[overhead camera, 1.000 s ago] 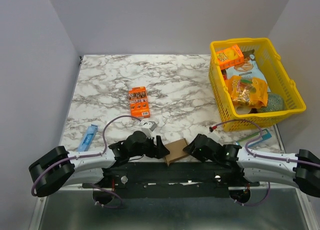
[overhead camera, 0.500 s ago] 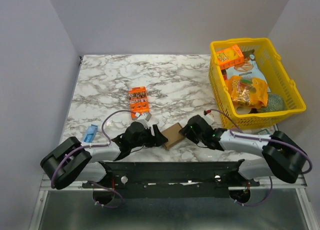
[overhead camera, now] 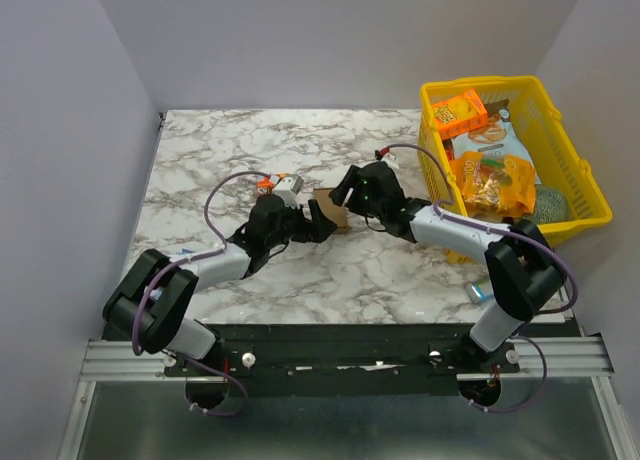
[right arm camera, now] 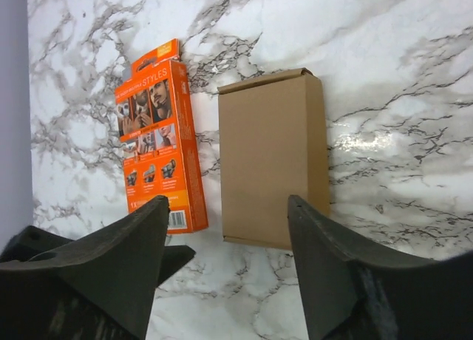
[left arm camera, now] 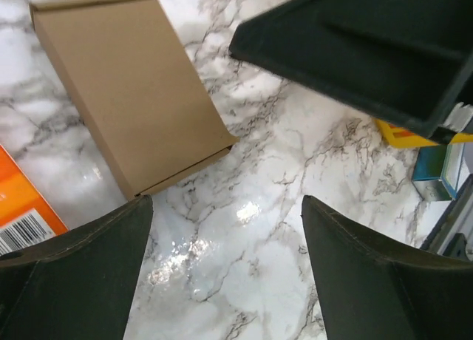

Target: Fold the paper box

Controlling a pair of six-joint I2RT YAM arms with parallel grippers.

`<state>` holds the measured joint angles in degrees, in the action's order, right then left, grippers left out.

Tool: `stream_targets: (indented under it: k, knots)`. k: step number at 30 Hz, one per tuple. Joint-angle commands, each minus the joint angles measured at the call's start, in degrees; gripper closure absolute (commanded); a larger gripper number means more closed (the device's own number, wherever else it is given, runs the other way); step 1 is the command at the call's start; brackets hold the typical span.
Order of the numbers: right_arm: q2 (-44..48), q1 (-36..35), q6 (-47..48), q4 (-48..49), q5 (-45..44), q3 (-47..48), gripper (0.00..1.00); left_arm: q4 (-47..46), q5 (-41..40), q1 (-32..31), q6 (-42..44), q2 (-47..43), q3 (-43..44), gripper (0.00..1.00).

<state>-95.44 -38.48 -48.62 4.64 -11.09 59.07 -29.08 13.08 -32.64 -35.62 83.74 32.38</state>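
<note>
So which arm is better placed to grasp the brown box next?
Right, probably. Its wrist view shows the brown box centred ahead of its open jaws; the left wrist view has the box off to the side.

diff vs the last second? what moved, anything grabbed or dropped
The paper box travelled from the near edge, between the arm bases, out to mid-table. It now lies flat beside the orange box. Both arms stretched out with it. The left claw and right claw now stand open, clear of it, so it looks released. The yellow basket is unchanged; the orange box seems not to have shifted.
</note>
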Motion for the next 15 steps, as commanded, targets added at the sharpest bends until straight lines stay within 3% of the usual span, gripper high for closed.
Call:
stream_targets:
  k: [1,7,12,15]
  knots:
    - [4.8,-0.1,9.4,-4.5,-1.6,1.0,0.24,8.1,-2.5,1.4,6.9,-5.8,2.3,0.07]
    - [17.0,0.5,16.1,-8.5,-4.0,-2.1,0.15,18.4,-6.0,5.8,9.3,-16.4,5.2,0.02]
    - [28.9,6.7,20.2,-10.3,0.0,-4.8,0.09,25.1,-4.1,17.2,7.0,-23.3,7.7,0.01]
    - [33.9,10.0,22.8,-11.7,1.1,-5.6,0.06,28.5,-2.4,20.5,6.9,-25.7,9.4,0.01]
